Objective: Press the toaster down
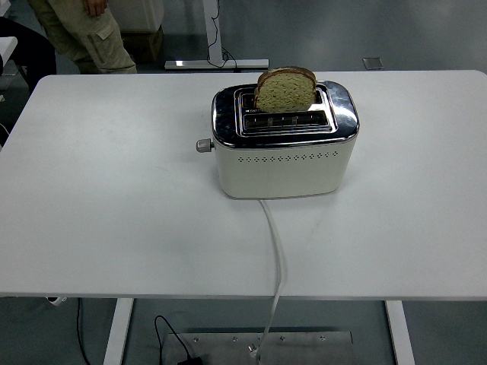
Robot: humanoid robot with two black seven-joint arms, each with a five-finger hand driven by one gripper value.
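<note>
You are looking at a white table with neither robot hand showing in the head view, so you cannot tell whether either is wide, narrow or holding anything.

The toaster is sitting a little right of the table's middle, toward the far side, with its long cream face turned to the near edge. Its chrome top is reflecting the room, and a row of small holes is running along the upper part of the near face. Two slots are lying side by side in the top. A bread slice is standing upright in the far slot, sticking well above the chrome, its brown crust arching over a pale, speckled crumb. The near slot is showing only dark metal.

At the toaster's left end a small grey lever knob is jutting out, sitting high on that end, just below the chrome.

A white cord is leaving the near face at its bottom middle, running across the table toward you and dropping over the near edge to the floor.

At the far left corner, beyond the table, a person in khaki trousers is standing, only partly in frame.
</note>
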